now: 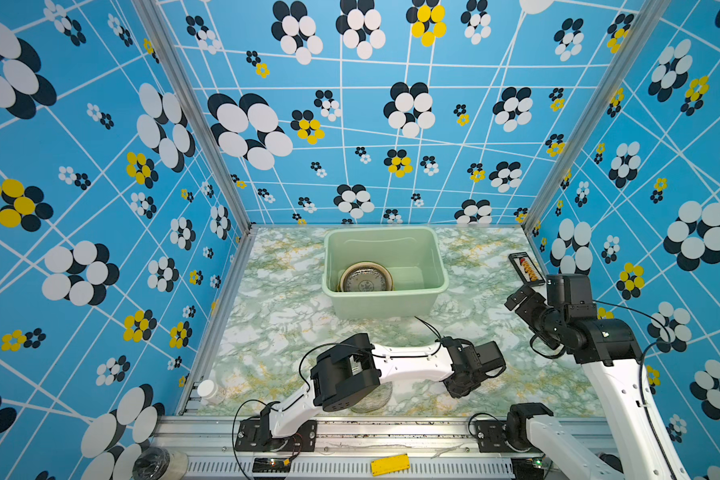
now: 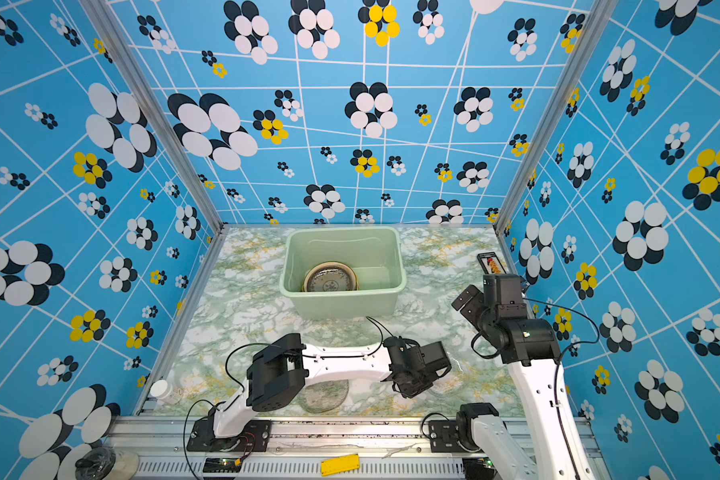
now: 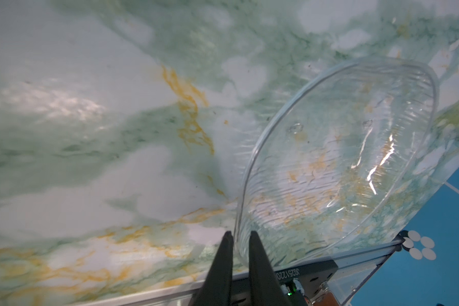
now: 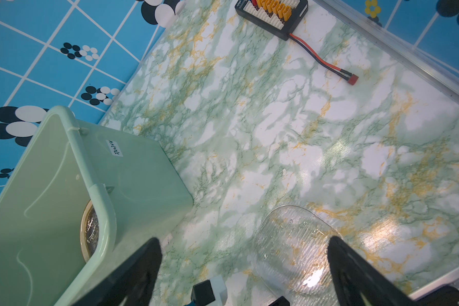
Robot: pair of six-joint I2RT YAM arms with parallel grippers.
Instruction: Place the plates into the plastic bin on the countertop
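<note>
While R tool (image 4: pixel 244 239) hangs spread, L tool (image 3: pixel 240 234) pinches clear plate (image 3: pixel 329 164) rim.

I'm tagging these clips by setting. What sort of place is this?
Likely a robot test booth staged as a kitchen counter: printed blue walls on aluminium framing, a marble-print countertop, and two arms bolted to a rail, the left tool gripping a clear plate.
</note>
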